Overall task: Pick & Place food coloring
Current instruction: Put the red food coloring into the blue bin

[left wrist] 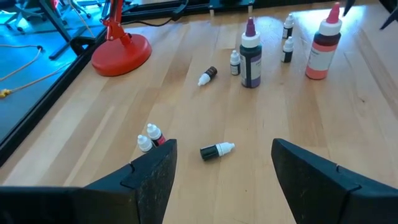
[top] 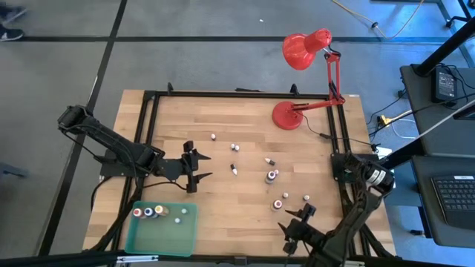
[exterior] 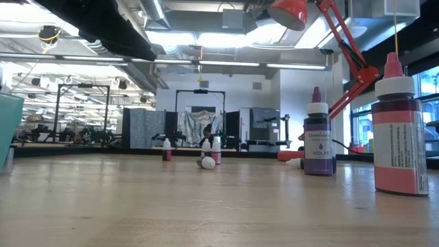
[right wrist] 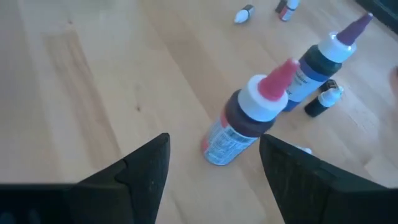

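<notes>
Left claw [top: 202, 168] open beside green tray [top: 139, 237] holding five bottles [top: 159, 212].

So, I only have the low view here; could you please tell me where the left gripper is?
Observer: The left gripper is open above the table, on its left side. It faces a small dark bottle that lies on its side.
Operator: Thank you, and where is the right one?
Observer: The right gripper is open near the front edge. It points at the upright red-tipped bottle and is not touching it.
Operator: Is there anything in the tray yet?
Observer: Yes, the green tray already holds three larger bottles along its far side and two tiny ones.
</notes>
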Controlling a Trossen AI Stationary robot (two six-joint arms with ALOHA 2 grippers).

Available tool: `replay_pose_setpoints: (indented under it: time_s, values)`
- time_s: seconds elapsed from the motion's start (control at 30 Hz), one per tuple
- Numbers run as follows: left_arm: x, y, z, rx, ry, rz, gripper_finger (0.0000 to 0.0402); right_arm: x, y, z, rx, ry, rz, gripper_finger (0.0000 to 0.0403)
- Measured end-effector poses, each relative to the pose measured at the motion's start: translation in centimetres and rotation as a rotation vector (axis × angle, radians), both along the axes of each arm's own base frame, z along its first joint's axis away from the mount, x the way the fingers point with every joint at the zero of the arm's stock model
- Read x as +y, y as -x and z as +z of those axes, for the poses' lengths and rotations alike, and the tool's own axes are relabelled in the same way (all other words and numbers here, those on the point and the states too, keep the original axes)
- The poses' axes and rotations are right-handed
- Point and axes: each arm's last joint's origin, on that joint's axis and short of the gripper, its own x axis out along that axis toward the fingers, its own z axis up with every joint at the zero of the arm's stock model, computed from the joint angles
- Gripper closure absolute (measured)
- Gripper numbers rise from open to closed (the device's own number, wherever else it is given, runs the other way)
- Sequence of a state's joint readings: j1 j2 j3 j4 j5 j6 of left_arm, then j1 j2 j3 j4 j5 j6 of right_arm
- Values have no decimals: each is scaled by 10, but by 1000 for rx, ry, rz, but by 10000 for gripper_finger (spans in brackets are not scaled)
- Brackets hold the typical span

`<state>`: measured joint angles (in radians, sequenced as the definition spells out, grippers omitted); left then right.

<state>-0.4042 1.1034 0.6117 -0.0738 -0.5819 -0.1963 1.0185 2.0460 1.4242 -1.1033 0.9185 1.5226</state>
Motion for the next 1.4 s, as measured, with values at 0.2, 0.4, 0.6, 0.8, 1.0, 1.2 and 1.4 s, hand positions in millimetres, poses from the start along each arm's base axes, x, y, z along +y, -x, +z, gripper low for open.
replay_pose_setpoints:
  time_s: [0.2,0.4,0.6,0.8,1.0,1.2,1.4]
  values:
    - [0,0,0,-1,0,1,146,-11,0,-23,-17,-12,-11,152]
    - [0,0,0,-3,0,2,144,-25,-2,-46,-33,-43,-39,152]
    - [0,0,0,-3,0,2,144,-41,-6,-64,-56,-76,-76,152]
    - [0,0,0,-3,0,2,146,-52,-11,-73,-72,-96,-108,153]
    - [0,0,0,6,-34,-16,144,-51,-14,-72,-102,-63,-78,167]
    - [0,0,0,9,-45,-22,146,-51,-15,-72,-107,-59,-74,213]
    - [0,0,0,9,-45,-22,145,-50,-15,-72,-111,-59,-73,277]
